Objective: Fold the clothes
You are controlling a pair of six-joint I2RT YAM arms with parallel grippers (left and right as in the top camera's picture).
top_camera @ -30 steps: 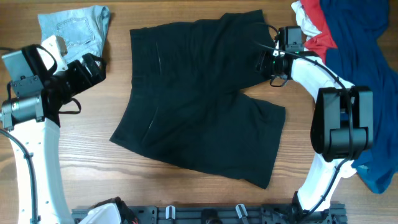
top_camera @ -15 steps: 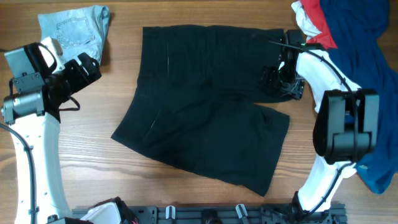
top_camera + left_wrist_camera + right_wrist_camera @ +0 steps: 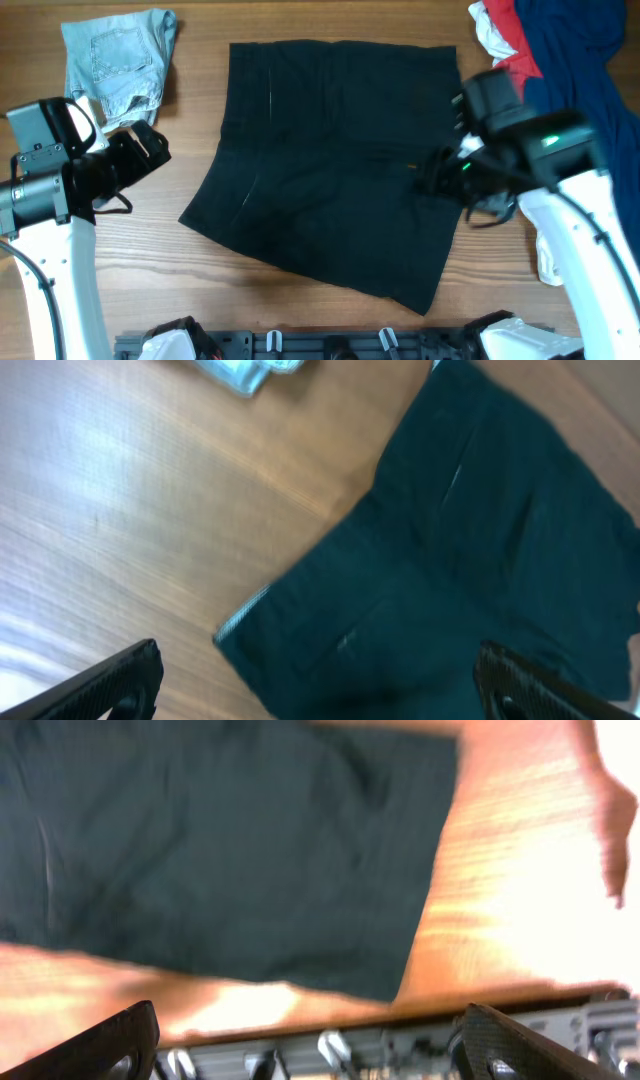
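Note:
Black shorts lie spread flat in the middle of the wooden table, waistband toward the left, legs toward the right. They also show in the left wrist view and the right wrist view. My left gripper is open and empty, left of the shorts' waistband; its fingers frame the waistband's front corner. My right gripper is open and empty, hovering over the right side of the shorts.
Folded light-blue denim lies at the far left; its corner shows in the left wrist view. A pile of blue, red and white clothes fills the far right. A black rail runs along the front edge.
The right arm let go of the hem of the shorts' far leg and swung from the far right toward the front, over the near leg. The shorts now lie flatter. The left arm shifted slightly forward.

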